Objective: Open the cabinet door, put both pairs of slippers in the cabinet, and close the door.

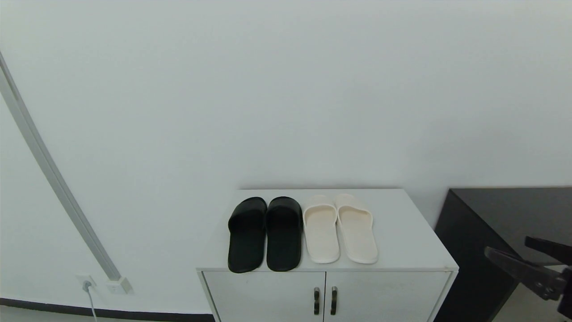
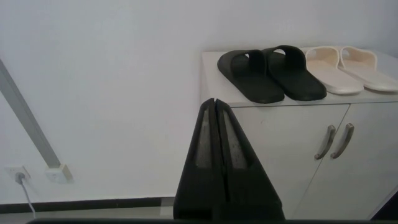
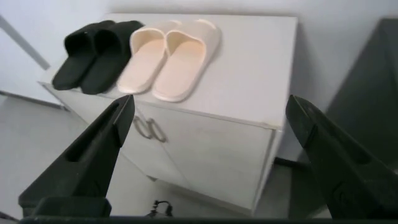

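Left claw [image 2: 214, 107]: fingers pressed together, holding nothing; it sits low, in front of the cabinet's left side and apart from it.
Right claw [image 3: 209, 106]: fingers spread wide, holding nothing; it is off the cabinet's right front corner, before the dark furniture, touching neither.
Cabinet [image 1: 402, 232]: white, standing against the wall, flat top carrying both pairs.
Cabinet doors [image 1: 263, 295]: both shut, meeting at the middle.
Handles [image 1: 316, 300]: two dark upright bars, side by side at the seam where the doors meet.
Black slippers [image 1: 246, 235]: on the cabinet top, left part, the two touching side by side, heels at the front edge.
Cream slippers [image 1: 321, 230]: on the top just right of the black pair, side by side, heels near the front edge.
Dark furniture [image 1: 491, 214]: right of the cabinet, near it.
Wall socket [image 1: 86, 282]: low on the wall, left of the cabinet, a white cable plugged in.
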